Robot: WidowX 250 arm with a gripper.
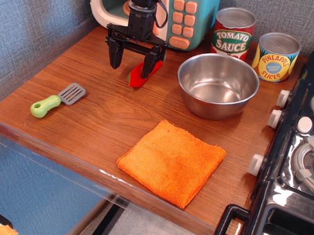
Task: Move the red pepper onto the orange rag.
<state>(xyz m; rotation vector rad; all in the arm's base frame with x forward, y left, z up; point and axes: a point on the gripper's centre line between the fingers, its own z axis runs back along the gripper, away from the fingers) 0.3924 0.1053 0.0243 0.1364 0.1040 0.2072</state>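
The red pepper (138,79) lies on the wooden counter, left of the steel bowl, with its green stem end toward the front left. My gripper (132,61) is open and low over the pepper. Its right finger (149,63) stands in front of the pepper's middle and hides part of it, and its left finger stands on the bare wood to the left. I cannot tell whether the finger touches the pepper. The orange rag (171,161) lies flat near the counter's front edge, well in front of the pepper.
A steel bowl (217,85) stands right of the pepper. A green-handled spatula (53,101) lies at the left. A toy microwave (179,16) and two cans (233,33) stand at the back. A toy stove (302,151) borders the right side.
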